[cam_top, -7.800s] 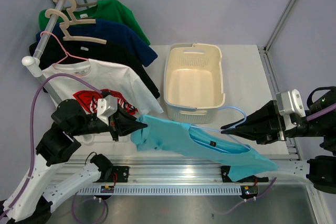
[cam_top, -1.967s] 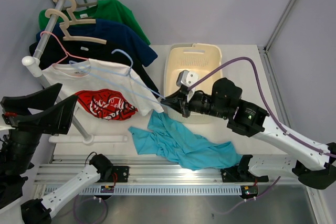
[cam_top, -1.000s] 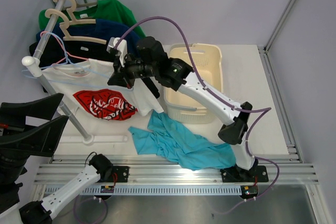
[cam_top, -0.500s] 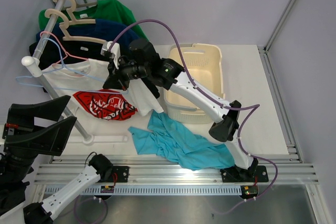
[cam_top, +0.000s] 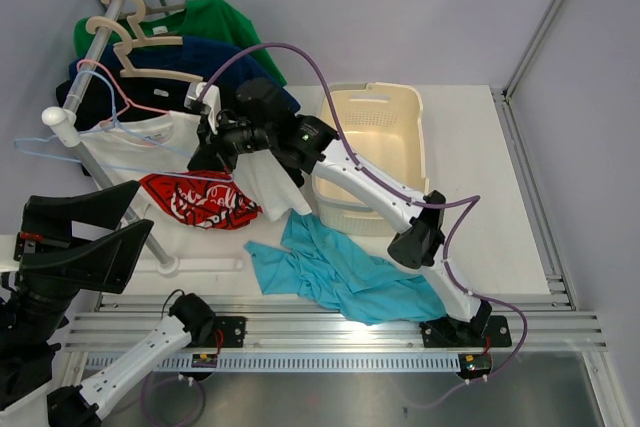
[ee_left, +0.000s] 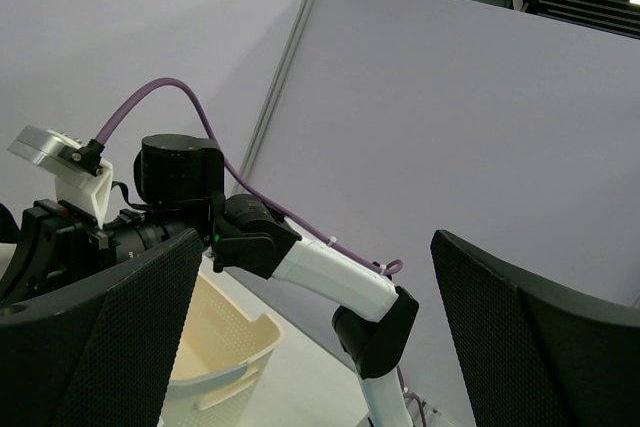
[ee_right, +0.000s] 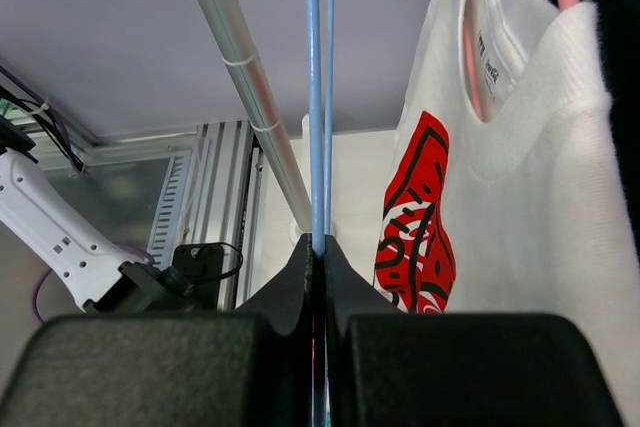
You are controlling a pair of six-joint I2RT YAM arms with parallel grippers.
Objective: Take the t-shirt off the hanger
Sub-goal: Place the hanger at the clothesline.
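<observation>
My right gripper (ee_right: 318, 247) is pinched shut on the thin, light blue wire hanger (ee_right: 317, 97). Its two smooth strands run straight out from my black fingertips, close together and almost parallel. They lie alongside the round, shiny metal rail (ee_right: 245, 77). From above, the hanger's long axis points left from my jaws, past the rail's white near end, and it carries no cloth. Just right of it hangs a soft white shirt (ee_right: 500, 197) with a red print, on a pink hanger. The t-shirt (cam_top: 340, 272) is teal and rumpled, lying in loose folds on the white table (cam_top: 490, 207) in front of the cream perforated basket (cam_top: 418, 147). Its length runs from upper left to lower right, well apart from my right gripper and nearer my bases. My left gripper (cam_top: 100, 230) is raised with its textured black jaws spread wide, holding nothing
</observation>
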